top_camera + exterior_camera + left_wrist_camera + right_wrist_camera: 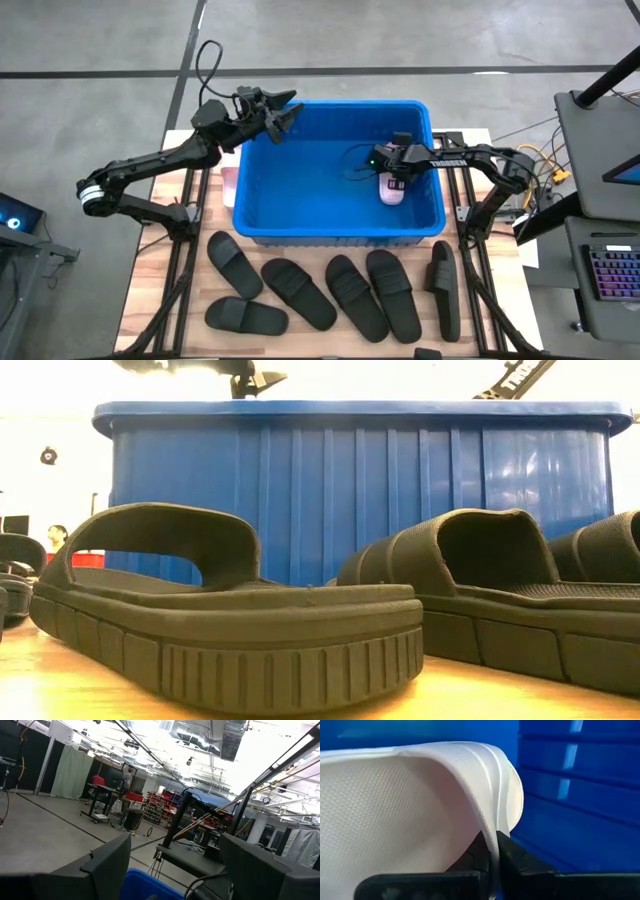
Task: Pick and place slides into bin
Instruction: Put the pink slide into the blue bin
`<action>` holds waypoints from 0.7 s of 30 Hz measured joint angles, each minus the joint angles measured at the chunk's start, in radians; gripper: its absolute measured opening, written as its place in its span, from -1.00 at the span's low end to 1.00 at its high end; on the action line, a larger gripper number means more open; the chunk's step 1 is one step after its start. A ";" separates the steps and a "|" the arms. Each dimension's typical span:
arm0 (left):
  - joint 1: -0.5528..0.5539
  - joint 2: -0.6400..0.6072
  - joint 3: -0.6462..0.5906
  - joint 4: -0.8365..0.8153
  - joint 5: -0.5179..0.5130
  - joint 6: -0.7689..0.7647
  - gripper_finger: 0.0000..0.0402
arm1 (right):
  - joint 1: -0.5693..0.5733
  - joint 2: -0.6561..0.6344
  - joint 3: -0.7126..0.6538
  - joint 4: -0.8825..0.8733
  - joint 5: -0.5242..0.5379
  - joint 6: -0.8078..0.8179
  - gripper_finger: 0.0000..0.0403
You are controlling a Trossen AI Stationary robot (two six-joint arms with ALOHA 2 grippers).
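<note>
Pink slide (391, 190) hangs inside the bin (250, 215), pinched by right claw (397, 182); left claw (285, 115) spread.

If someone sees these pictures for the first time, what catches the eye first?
The bright blue bin in the middle of the table, with the right hand inside it, shut on a pale pink slide. In front of the bin lies a row of black slides, while the left hand hovers open over the bin's far left corner.
</note>
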State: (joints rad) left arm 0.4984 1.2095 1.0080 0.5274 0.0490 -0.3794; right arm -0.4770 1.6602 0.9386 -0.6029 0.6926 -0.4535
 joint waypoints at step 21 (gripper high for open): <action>0.000 0.000 -0.001 -0.022 0.000 -0.001 0.43 | -0.076 -0.010 -0.004 0.048 -0.035 -0.292 -0.96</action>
State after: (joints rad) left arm 0.4984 1.2095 1.0073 0.5053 0.0487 -0.3801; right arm -0.5526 1.6505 0.9348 -0.5551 0.6576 -0.7453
